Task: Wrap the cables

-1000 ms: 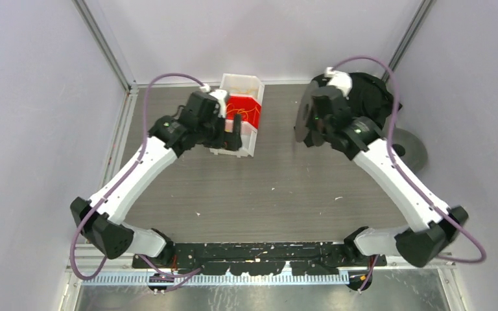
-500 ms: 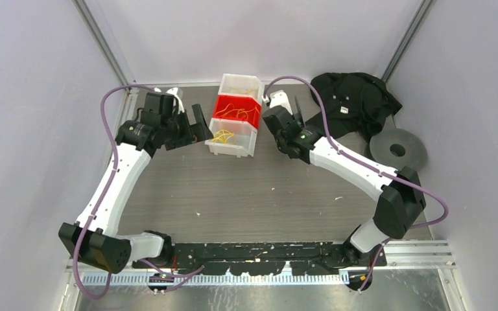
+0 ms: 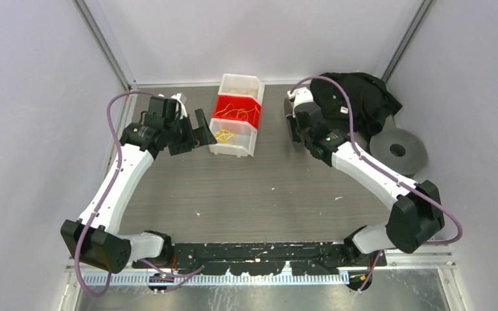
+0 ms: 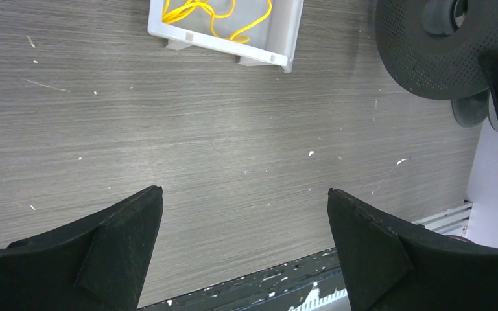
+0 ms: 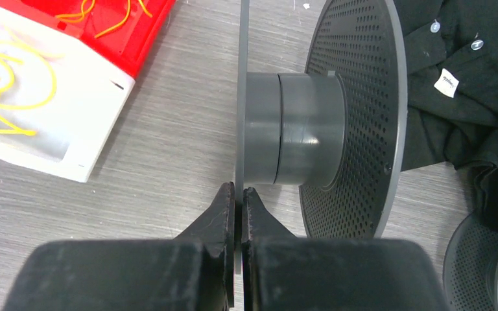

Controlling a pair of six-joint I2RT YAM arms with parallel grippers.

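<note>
Yellow cables (image 3: 224,136) lie in loose loops in the white front bin (image 3: 233,149), and more lie in the red bin (image 3: 237,114) behind it. They also show in the left wrist view (image 4: 214,13) and the right wrist view (image 5: 0,84). My left gripper (image 3: 201,131) is open and empty just left of the bins, above bare table (image 4: 243,189). My right gripper (image 5: 238,191) is shut on the thin flange of a dark grey spool (image 5: 311,129), held upright and edge-on right of the bins (image 3: 290,123).
A clear bin (image 3: 241,83) stands behind the red one. A black cloth (image 3: 356,94) lies at the back right. A second grey spool (image 3: 399,150) lies flat near the right wall. Grey walls close in both sides and the back.
My right gripper has moved right, away from the bins, and the spool now shows edge-on in it. My left gripper has shifted slightly right and stays open.
</note>
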